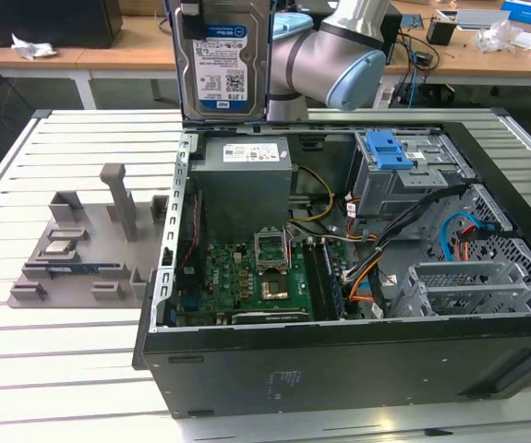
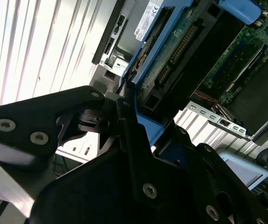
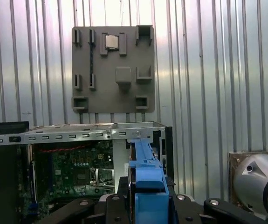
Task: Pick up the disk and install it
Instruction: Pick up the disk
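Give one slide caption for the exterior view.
Grey robot arm holds the flat silver hard disk upright above the open black computer case.

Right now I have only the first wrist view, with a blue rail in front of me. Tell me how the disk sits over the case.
Observer: In the exterior view the disk stands upright with its label toward that camera, above the far edge of the open case.
Operator: Give me its other face.
Observer: The second wrist view shows a green circuit board on that side, inside the blue frame.
Operator: Report the drive cage.
Observer: A blue plastic piece sits on the grey drive cage, lower than the disk and toward the exterior view's right of it.
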Controlling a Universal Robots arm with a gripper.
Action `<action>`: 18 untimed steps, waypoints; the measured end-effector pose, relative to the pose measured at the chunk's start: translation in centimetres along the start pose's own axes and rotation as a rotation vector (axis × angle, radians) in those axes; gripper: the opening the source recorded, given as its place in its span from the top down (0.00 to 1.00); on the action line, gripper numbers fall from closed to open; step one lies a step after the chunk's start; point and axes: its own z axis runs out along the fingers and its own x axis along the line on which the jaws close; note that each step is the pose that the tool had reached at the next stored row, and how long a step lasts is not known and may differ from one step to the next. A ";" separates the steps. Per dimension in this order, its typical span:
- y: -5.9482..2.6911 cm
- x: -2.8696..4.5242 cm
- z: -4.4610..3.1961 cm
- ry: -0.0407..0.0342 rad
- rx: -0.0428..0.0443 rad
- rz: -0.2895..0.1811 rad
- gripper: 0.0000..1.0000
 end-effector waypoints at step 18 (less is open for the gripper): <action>-0.51 2.19 -0.01 -0.0001 0.0000 0.000 0.63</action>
